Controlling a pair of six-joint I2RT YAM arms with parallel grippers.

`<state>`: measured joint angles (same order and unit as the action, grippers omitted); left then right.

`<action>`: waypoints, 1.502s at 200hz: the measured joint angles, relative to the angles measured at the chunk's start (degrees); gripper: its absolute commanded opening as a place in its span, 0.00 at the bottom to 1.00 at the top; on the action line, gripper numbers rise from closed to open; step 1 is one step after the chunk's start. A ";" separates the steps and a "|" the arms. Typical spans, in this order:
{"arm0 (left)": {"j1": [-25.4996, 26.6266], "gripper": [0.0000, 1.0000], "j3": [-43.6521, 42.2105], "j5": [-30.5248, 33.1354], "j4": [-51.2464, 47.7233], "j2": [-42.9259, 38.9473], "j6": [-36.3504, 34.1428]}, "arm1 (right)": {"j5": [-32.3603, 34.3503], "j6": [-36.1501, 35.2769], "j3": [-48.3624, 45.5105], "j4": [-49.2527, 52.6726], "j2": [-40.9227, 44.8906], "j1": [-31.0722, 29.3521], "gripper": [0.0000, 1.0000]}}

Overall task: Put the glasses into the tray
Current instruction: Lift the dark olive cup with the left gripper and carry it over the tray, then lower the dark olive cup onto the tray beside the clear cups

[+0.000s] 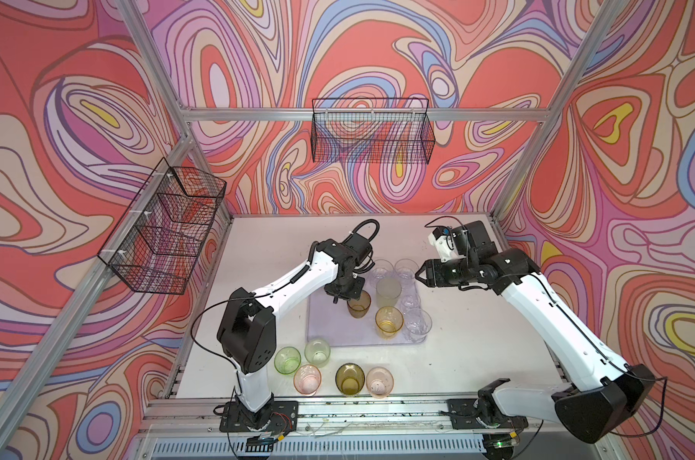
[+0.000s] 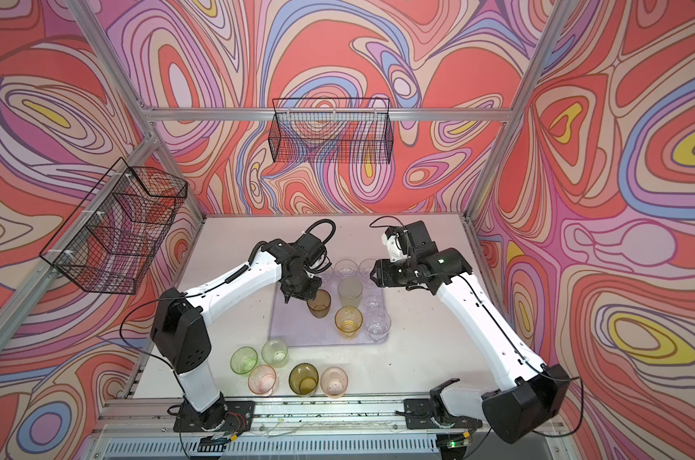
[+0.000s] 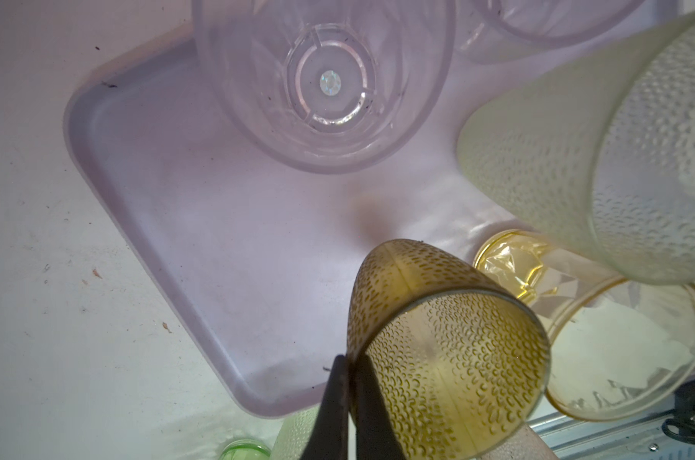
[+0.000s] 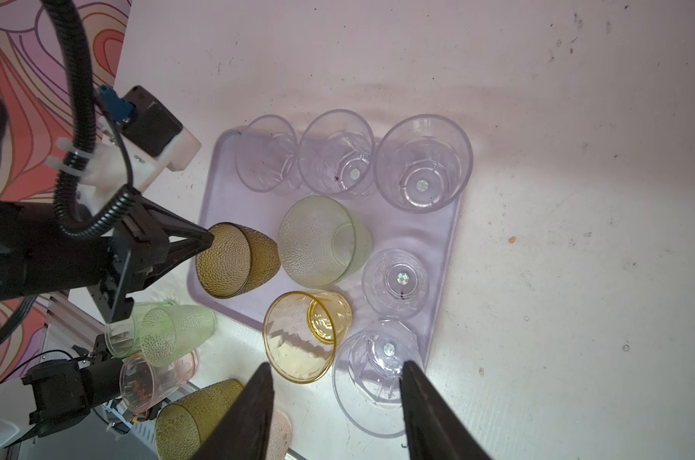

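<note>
The pale lilac tray (image 1: pixel 326 330) (image 4: pixel 441 255) lies mid-table. Several glasses stand in it: clear ones, a pale green one (image 1: pixel 388 290) and an amber one (image 1: pixel 388 322). My left gripper (image 1: pixel 340 296) (image 3: pixel 348 360) is shut on the rim of an olive-brown glass (image 1: pixel 358 306) (image 3: pixel 437 358) over the tray's left half. I cannot tell whether its base touches the tray. My right gripper (image 1: pixel 419 275) (image 4: pixel 336 368) hangs open and empty above the tray's right side. Several more glasses stand on the table in front of the tray: green (image 1: pixel 287 359), pale green (image 1: pixel 317 352), pink (image 1: pixel 307 379), olive (image 1: pixel 350 379) and pink (image 1: pixel 379 382).
A black wire basket (image 1: pixel 166 227) hangs on the left wall and another wire basket (image 1: pixel 371 131) on the back wall. An aluminium rail (image 1: pixel 338 410) with both arm bases runs along the table's front edge, just in front of the loose glasses.
</note>
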<state>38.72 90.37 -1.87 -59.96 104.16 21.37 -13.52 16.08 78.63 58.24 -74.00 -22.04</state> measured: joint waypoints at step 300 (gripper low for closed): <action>-1.70 0.00 -0.15 -1.62 5.25 6.12 2.91 | -0.31 -0.37 -0.15 0.02 0.02 0.00 0.54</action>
<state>37.01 90.21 -3.49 -54.72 110.28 24.27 -13.82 15.70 78.48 58.26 -73.97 -22.04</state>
